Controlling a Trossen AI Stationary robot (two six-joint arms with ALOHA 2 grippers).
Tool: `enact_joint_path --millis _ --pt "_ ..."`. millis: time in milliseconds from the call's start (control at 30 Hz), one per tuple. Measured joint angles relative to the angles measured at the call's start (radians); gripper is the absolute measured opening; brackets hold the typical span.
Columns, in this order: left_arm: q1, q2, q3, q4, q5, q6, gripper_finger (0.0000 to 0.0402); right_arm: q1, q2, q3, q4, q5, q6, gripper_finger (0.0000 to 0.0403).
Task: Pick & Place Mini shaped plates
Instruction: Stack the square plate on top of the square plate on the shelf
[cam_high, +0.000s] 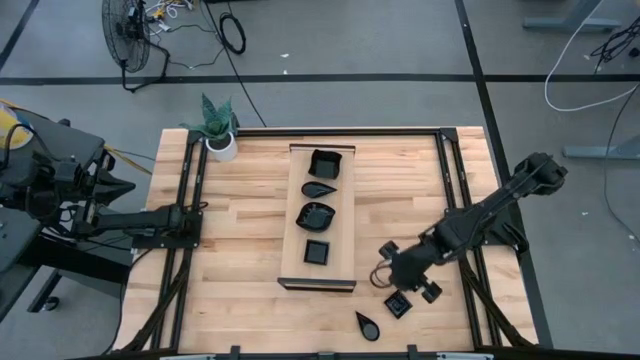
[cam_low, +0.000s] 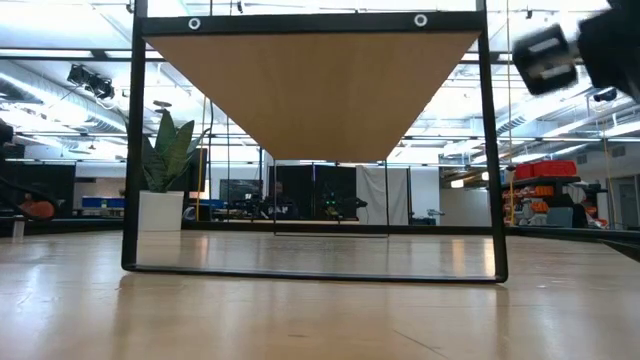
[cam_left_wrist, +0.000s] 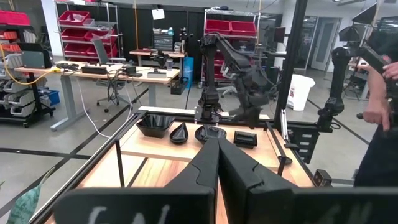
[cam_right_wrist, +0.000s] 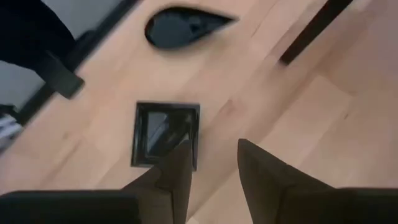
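On the bare table near its front right lie two mini shaped plates, glossy black: a square one (cam_high: 399, 304) (cam_right_wrist: 165, 142) and a teardrop (cam_high: 367, 325) (cam_right_wrist: 186, 26). Several more lie flat in a row on the long pale wooden board (cam_high: 296, 222): a wavy bowl (cam_high: 325, 162), a teardrop (cam_high: 319, 188), a leaf dish (cam_high: 316, 214) and a square (cam_high: 316, 252). My right gripper (cam_high: 407, 287) (cam_right_wrist: 214, 167) hangs open, slanting down, just above and beside the loose square plate. My left gripper (cam_high: 123, 186) (cam_left_wrist: 217, 158) waits shut and level at the table's left side.
A small white pot with a green plant (cam_high: 221, 140) stands at the far left corner. A black frame (cam_high: 448, 170) runs along the table's sides. Beyond the table a person (cam_left_wrist: 380, 99) stands, seen in the left wrist view. Bare wood lies between board and right frame rail.
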Motion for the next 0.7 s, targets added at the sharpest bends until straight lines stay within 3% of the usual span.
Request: enact_joint_path --millis 300,700 --pt "0.000 0.000 0.000 0.000 0.000 0.000 0.0014 0.079 0.081 -0.107 0.086 0.046 0.072 0.0131" --pt "0.000 0.000 0.000 0.000 0.000 0.000 0.0014 0.078 0.202 -0.109 0.134 0.038 0.073 0.0131"
